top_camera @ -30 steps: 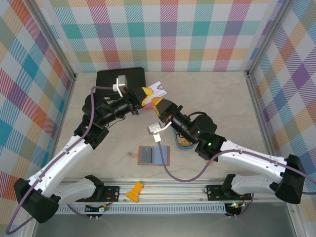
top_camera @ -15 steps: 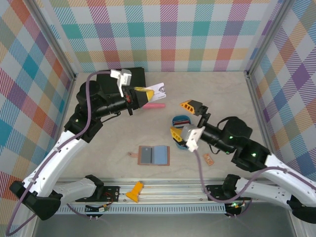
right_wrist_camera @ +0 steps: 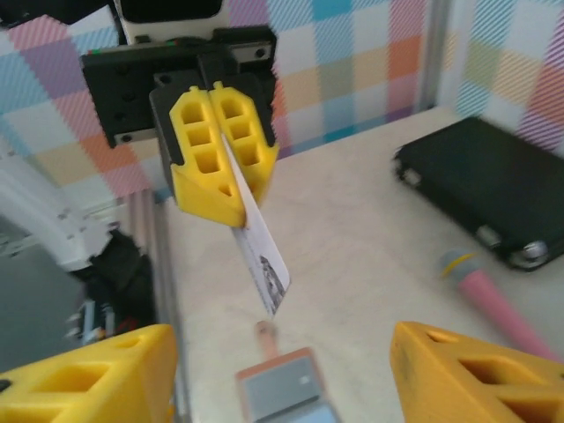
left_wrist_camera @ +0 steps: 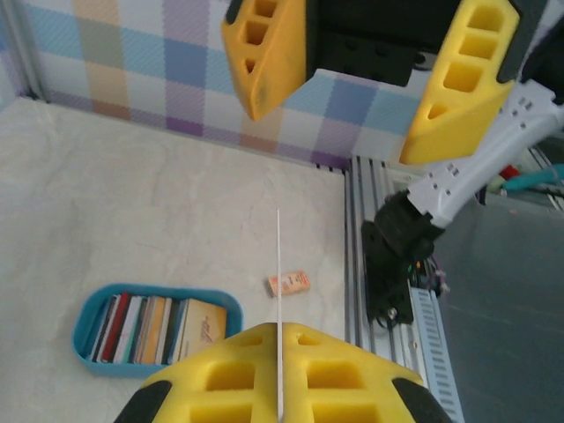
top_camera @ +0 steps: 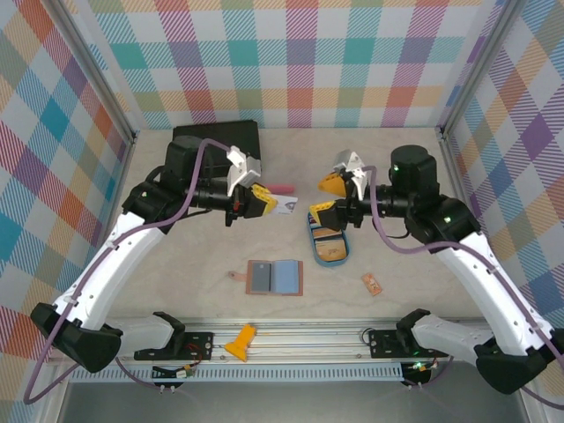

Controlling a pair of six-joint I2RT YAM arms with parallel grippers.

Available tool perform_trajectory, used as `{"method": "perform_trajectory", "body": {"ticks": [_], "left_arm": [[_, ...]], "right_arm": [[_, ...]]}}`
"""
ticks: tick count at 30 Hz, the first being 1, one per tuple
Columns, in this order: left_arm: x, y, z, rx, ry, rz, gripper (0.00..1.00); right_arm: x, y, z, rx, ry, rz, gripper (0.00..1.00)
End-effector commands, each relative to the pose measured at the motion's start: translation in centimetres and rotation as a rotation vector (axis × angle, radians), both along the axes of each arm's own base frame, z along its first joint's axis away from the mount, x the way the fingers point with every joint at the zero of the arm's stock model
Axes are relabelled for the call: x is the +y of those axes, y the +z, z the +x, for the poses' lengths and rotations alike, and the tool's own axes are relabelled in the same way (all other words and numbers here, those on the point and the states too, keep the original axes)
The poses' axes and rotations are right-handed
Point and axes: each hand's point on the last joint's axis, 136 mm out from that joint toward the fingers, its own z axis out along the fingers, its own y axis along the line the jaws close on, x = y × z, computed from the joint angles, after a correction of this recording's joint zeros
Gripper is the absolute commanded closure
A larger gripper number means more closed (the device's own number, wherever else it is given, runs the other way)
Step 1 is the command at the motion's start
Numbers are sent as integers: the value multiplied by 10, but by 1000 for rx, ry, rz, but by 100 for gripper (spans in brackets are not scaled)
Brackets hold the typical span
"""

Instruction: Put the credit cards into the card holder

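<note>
Top external: a black case [top_camera: 216, 139] lies at the left rear of the counter [top_camera: 203, 256]. Right of it the left gripper [top_camera: 261, 202] is raised, its jaws closed on one end of a white card [top_camera: 284, 208]. In the right wrist view the card sticks out of the pinch at a slant, printed face showing. In the left wrist view it is edge-on, a thin straight line. A pink pen [top_camera: 280, 189] lies on the counter just behind it. Nearer the arm bases, the card holder [top_camera: 274, 277] lies open and flat, grey-blue inside up, well apart from both grippers. Right of it, the blue tray [left_wrist_camera: 159, 293] holds the other credit cards [left_wrist_camera: 145, 328], standing on edge and packed side by side. Above the tray the right gripper [top_camera: 328, 198] faces the left one, jaws wide apart with nothing between them. A small orange tag [top_camera: 371, 283] lies further right. Judgement: the cards should be light, stiff and smooth, so they may slip or pivot in a pinch. Gripping a short end flat on both faces would leave the long free end to lead into a pocket. The holder looks soft and light and will probably slide unless pinned. Its pocket openings are too small to make out.
</note>
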Motion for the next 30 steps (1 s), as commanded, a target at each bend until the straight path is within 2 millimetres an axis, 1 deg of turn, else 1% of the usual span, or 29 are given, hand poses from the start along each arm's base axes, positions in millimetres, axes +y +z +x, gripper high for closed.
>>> {"method": "perform_trajectory", "body": {"ticks": [1, 6, 10, 13, 15, 17, 19, 21, 23, 24, 25, 26, 27, 28, 30], "left_arm": [[2, -14, -18, 6, -92, 17, 100], [-14, -17, -30, 84, -164, 19, 100], [-22, -23, -37, 119, -202, 27, 100], [-23, -23, -42, 111, -234, 11, 100], [-24, -25, -43, 106, -245, 5, 100], [-25, -26, -43, 121, -257, 2, 100], [-26, -25, -43, 136, -264, 7, 100], [-27, -24, -42, 149, -273, 6, 100], [-29, -24, -41, 156, -280, 1, 100], [-29, -25, -39, 158, -272, 5, 84], [-29, -27, -35, 160, -242, 20, 70], [-28, -31, -27, 165, -185, 46, 54], [-26, -32, -21, 166, -137, 64, 44], [-22, -31, -15, 165, -96, 65, 38], [-12, -21, -2, 198, 10, 6, 35]], "right_arm": [[6, -8, -25, 198, 117, 20, 40], [14, -21, -34, 305, 211, 12, 41], [19, -33, -36, 377, 259, 8, 48], [23, -39, -40, 409, 287, 4, 56], [24, -45, -42, 377, 303, -14, 60], [25, -53, -47, 379, 312, -38, 66], [25, -59, -47, 378, 303, -55, 70], [27, -61, -48, 374, 300, -55, 76], [28, -59, -48, 366, 289, -48, 91], [27, -58, -47, 356, 280, -42, 97], [27, -56, -46, 340, 263, -38, 100], [25, -55, -43, 324, 239, -31, 100], [24, -54, -41, 324, 214, -24, 100], [23, -54, -36, 314, 189, -9, 100], [22, -56, -22, 320, 118, 27, 100]]}}
